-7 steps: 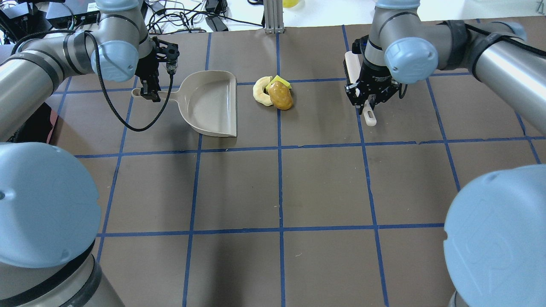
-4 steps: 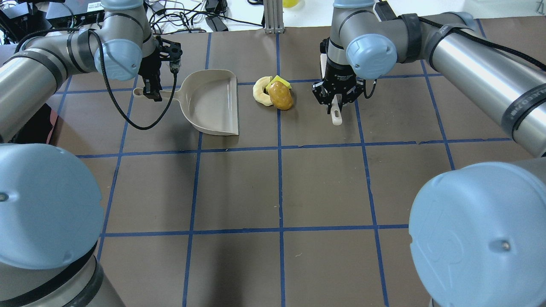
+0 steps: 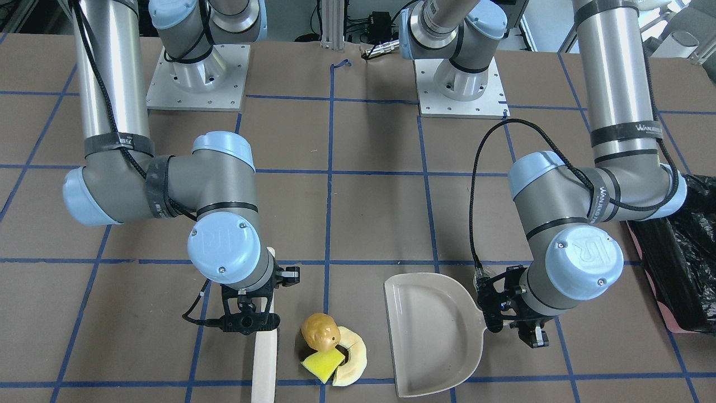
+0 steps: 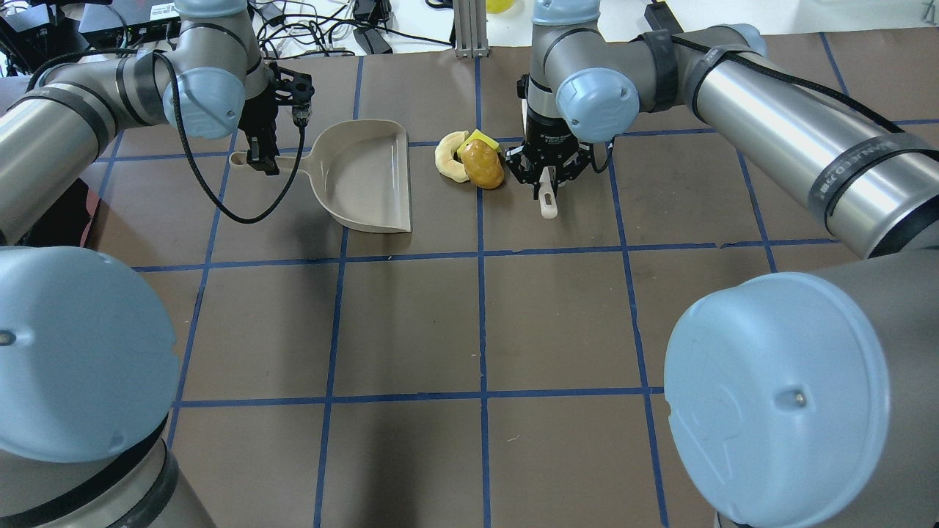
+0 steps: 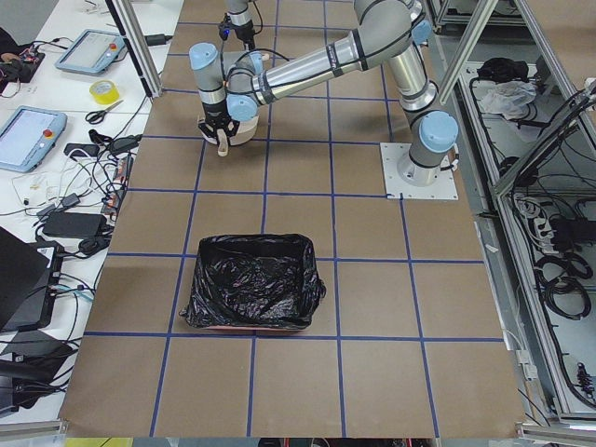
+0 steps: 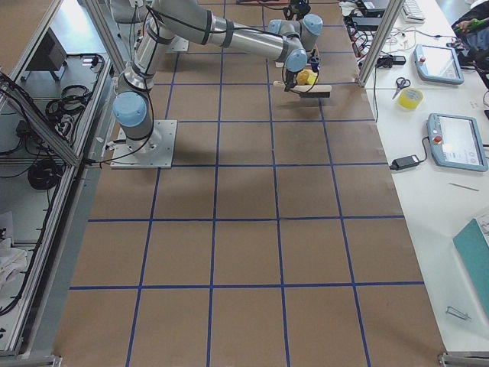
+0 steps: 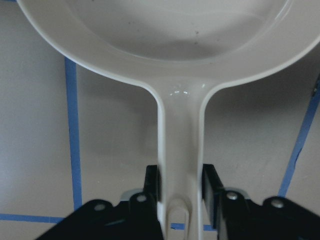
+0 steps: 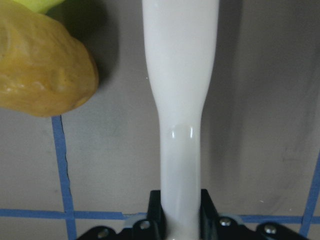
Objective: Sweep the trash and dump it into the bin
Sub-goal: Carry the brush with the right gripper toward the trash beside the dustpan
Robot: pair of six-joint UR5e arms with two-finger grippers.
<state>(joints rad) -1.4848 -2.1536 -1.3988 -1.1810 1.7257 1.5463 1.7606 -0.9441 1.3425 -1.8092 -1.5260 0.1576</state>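
The trash lies in one pile: a golden-brown lump (image 4: 484, 165), a yellow sponge wedge (image 4: 486, 138) and a pale crescent slice (image 4: 446, 158). It also shows in the front view, with the lump (image 3: 320, 330), the sponge (image 3: 323, 361) and the slice (image 3: 356, 355). My right gripper (image 4: 546, 176) is shut on the handle of a beige brush (image 8: 180, 100), just right of the lump (image 8: 42, 70). My left gripper (image 4: 260, 158) is shut on the handle of the beige dustpan (image 4: 363, 176), whose open edge faces the pile. The bin (image 5: 251, 293), lined with a black bag, stands at my left end of the table.
Cables and electronics (image 4: 330, 29) and a metal post (image 4: 469, 29) line the far table edge. The bin's corner (image 3: 682, 268) shows behind my left arm in the front view. Blue tape lines grid the brown table (image 4: 484, 330).
My right arm has moved left with the brush, from a full square away to right beside the trash pile. The left gripper and dustpan have barely shifted.
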